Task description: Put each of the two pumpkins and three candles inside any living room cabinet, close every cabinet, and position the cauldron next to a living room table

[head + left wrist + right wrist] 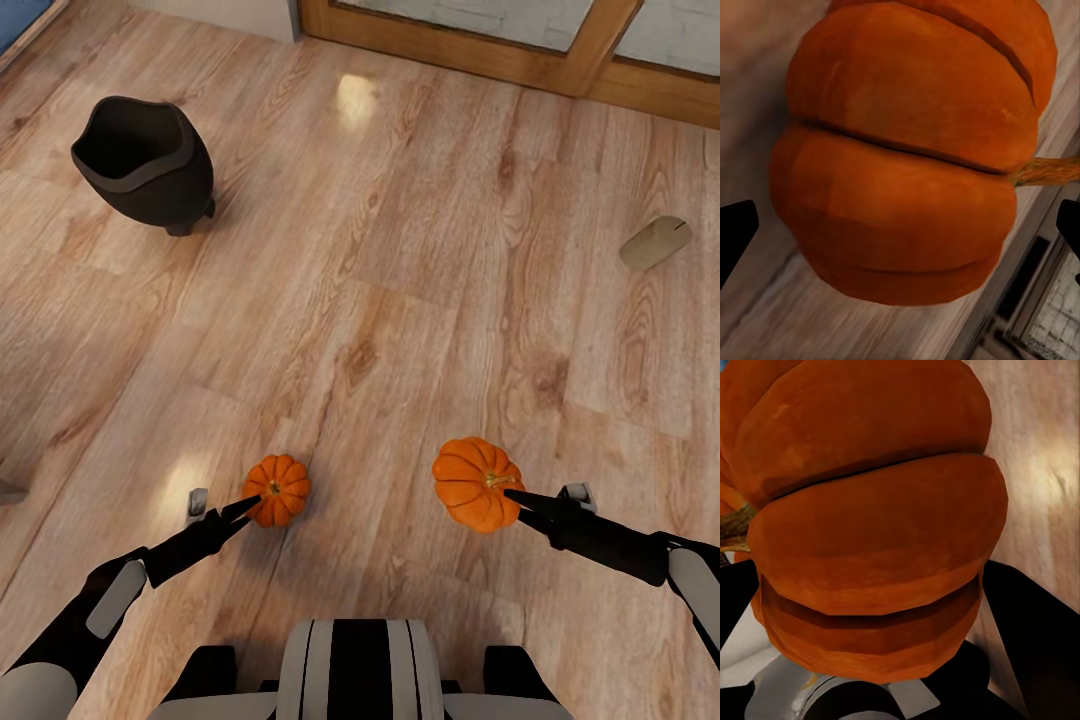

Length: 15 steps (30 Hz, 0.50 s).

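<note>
Two orange ribbed pumpkins hang just above the wooden floor in front of my trunk. My left gripper (250,506) is shut on the smaller pumpkin (279,489), which is seen close up in the left wrist view (907,150) with a dark finger (736,232) at each side. The larger pumpkin (474,482), with a yellowish stem, is gripped by my right gripper (516,500) and looms large in the right wrist view (870,502). The black cauldron (143,162) stands upright on the floor at the far left. One beige candle (655,243) stands upright at the far right.
A wooden door frame with glass panes (560,62) runs along the far edge. A grey block (235,15) stands at the top, and a blue object (12,25) is in the top left corner. Open wooden floor (380,300) lies between the cauldron and the candle.
</note>
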{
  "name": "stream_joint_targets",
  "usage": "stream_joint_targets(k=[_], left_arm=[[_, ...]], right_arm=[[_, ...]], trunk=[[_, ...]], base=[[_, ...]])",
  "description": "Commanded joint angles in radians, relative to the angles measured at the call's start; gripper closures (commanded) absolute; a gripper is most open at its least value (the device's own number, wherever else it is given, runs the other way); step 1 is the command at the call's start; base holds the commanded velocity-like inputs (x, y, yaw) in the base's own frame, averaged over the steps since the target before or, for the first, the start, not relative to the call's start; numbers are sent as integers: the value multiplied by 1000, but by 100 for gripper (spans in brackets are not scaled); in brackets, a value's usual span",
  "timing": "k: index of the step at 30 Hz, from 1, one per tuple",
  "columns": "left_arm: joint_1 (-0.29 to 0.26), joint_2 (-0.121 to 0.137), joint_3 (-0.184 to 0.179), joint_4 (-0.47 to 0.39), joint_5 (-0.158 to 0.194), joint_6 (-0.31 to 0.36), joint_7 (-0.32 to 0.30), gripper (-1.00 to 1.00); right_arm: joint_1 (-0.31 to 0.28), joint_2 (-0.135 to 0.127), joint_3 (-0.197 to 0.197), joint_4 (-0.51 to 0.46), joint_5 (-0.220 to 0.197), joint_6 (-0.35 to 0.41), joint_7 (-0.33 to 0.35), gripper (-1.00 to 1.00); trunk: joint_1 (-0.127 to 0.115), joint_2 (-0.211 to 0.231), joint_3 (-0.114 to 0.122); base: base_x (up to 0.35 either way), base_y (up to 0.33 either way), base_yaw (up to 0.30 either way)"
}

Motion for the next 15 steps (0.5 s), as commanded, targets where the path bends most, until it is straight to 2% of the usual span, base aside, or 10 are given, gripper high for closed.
stream_joint_targets(k=[1, 15], left_arm=[[0, 0, 1, 0, 5, 8, -1, -100], [0, 0, 1, 0, 5, 8, -1, -100]], right_arm=[[0, 0, 0, 0, 1, 5, 4, 100], [0, 0, -1, -1, 1, 5, 4, 100]], trunk=[[0, 0, 0], [0, 0, 0]], base=[[15, 0, 0], [47, -5, 0]])
